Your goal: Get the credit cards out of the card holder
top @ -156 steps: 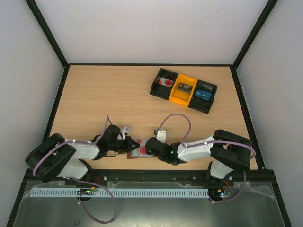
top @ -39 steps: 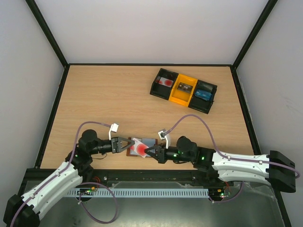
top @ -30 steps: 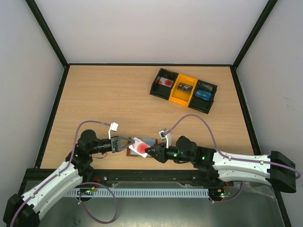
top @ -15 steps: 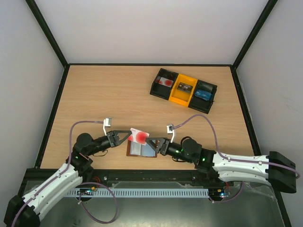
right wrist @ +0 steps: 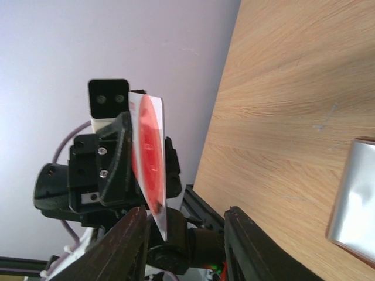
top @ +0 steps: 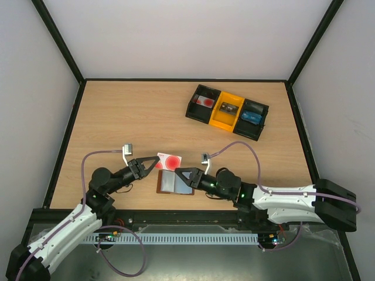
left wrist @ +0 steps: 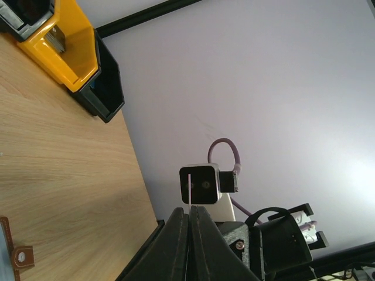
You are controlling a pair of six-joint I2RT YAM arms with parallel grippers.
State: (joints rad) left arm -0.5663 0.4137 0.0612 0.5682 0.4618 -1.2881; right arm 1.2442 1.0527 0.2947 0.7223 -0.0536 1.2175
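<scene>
Credit card: white, red disc. Card holder: brown rim, grey-blue inside. Tray, one o'clock: black, yellow centre bin.

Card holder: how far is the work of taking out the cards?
Done: the card holder lies open, and one red-circle card is out. In hand: the left hand is shut on that card. Left: no card, it seems, lies inside the holder; the right hand is open beside it.

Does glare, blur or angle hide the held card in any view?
Top external: sharp, evenly lit, white card with red circle clear in the left gripper. Left wrist: card edge-on, only a thin line. Right wrist: card face readable; glare whitens the open brown leather card holder's inside.
</scene>
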